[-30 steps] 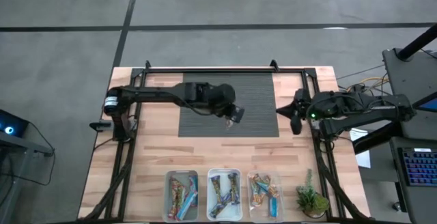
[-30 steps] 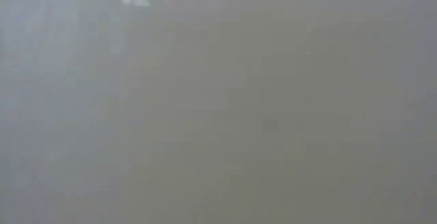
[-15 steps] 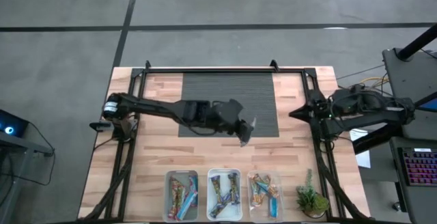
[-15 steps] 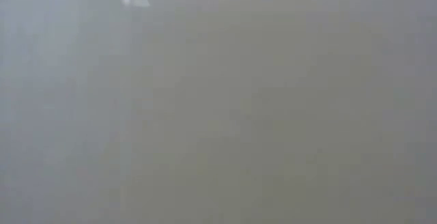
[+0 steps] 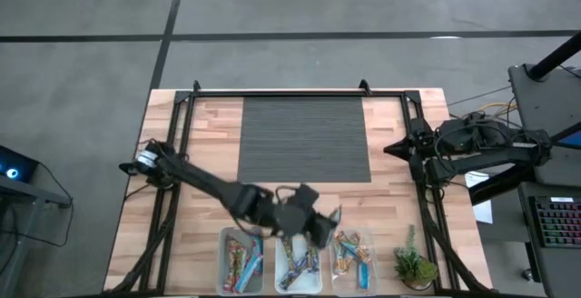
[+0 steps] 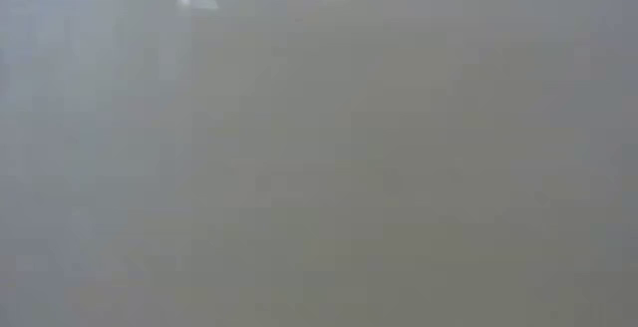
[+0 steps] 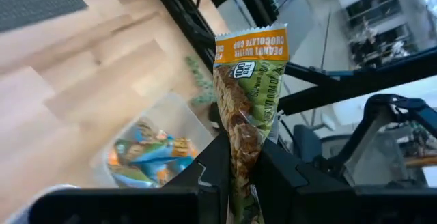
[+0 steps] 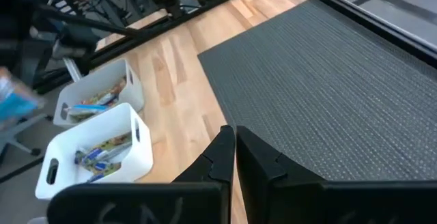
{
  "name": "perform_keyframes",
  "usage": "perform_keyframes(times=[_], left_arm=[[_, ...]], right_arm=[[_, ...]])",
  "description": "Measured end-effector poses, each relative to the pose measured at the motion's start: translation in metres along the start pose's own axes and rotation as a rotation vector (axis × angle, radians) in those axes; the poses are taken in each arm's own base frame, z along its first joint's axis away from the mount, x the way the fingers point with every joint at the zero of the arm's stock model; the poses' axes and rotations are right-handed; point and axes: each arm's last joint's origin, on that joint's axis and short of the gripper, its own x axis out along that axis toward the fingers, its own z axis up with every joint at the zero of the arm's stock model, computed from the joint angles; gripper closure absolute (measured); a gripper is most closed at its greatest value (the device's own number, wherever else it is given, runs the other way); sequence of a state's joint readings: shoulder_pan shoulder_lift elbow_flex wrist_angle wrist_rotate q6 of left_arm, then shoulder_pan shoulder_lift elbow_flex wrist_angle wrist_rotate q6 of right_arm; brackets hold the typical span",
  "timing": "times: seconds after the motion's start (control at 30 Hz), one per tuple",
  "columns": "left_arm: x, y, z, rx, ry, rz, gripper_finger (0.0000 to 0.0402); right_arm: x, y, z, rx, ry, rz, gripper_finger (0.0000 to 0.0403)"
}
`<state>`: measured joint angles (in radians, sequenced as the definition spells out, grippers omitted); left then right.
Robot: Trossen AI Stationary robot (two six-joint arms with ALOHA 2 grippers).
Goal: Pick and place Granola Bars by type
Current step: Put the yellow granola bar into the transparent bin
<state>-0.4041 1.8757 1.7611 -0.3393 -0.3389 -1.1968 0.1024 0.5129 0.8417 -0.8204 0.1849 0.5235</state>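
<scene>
Left tool point(image 7: 240, 157) clamped on an orange-topped granola bar point(image 7: 250, 94), held over the bins along the desk's near edge, seemingly above the gap between middle bin point(image 5: 297, 234) and right bin point(image 5: 352, 236). Other bars point(image 5: 241, 263) lying sorted in all three bins. Right tool point(image 8: 234, 149) closed, gripping nothing, parked at the desk's right edge beside the dark mat point(image 5: 304, 139).

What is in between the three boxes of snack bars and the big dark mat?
In the high view, the left end effector holding a granola bar, over bare wooden table between bins and mat.
</scene>
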Motion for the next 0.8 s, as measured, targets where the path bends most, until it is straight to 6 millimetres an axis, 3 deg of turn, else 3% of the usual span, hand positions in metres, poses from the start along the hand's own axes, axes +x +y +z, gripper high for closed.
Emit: perform_keyframes(times=[0.2, 0.47, 0.63, 0.8], left_arm=[[0.024, -0.005, -0.041, -0.149, -0.083, -0.071, 0.0362], [0.076, 0.002, -0.083, -0.392, -0.123, -0.216, 0.0362], [0.103, -0.001, -0.097, -0.488, -0.136, -0.234, 0.0362], [0.118, -0.01, -0.098, -0.489, -0.132, -0.19, 0.0362]], right_arm=[[0.001, 0.0, 0.0, 0.022, 0.007, -0.005, 0.0394], [0.001, -0.001, -0.001, 0.012, 0.021, -0.014, 0.0394], [0.001, -0.001, -0.002, -0.015, 0.022, -0.014, 0.0394], [0.001, -0.001, -0.002, -0.021, 0.023, -0.015, 0.0394]])
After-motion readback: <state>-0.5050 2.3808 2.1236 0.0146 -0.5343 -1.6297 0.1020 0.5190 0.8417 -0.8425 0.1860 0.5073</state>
